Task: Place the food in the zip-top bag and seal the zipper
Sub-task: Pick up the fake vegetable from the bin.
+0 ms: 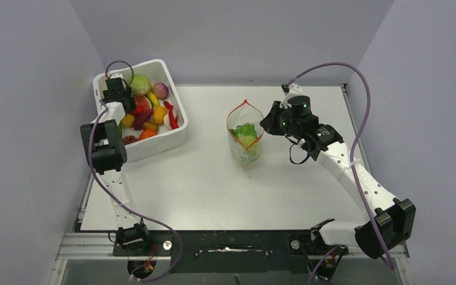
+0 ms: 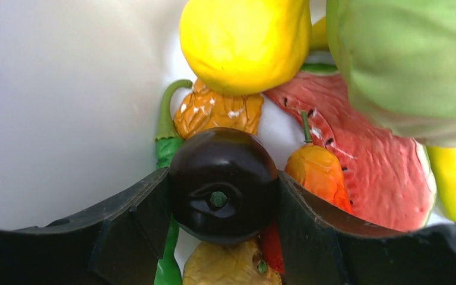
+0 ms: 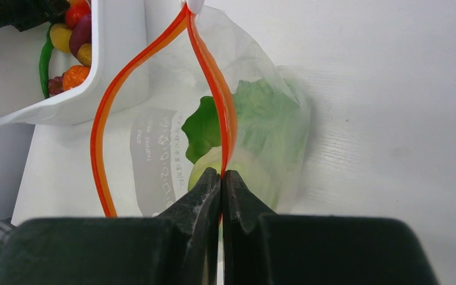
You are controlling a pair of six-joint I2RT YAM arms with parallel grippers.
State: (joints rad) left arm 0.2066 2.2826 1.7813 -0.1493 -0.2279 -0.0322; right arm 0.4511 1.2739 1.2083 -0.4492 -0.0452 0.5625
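While bag (image 1: 244, 158) holds lettuce (image 1: 244, 130), right tool (image 3: 221, 178) pinching zipper (image 3: 104, 113), left tool (image 2: 224, 187) clasping tub's (image 1: 161, 142) aubergine (image 2: 225, 157)

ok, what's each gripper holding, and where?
Right gripper pinches the zip-top bag by one lip of its zipper. Left gripper straddles the dark purple piece at its sides; hold unclear.

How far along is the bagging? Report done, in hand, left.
Done: lettuce in the zip-top bag. In hand: right end effector pinches the zipper, mouth open; left end effector brackets the dark purple piece, grip unconfirmed. Left: remaining food in tub, zipper unsealed.
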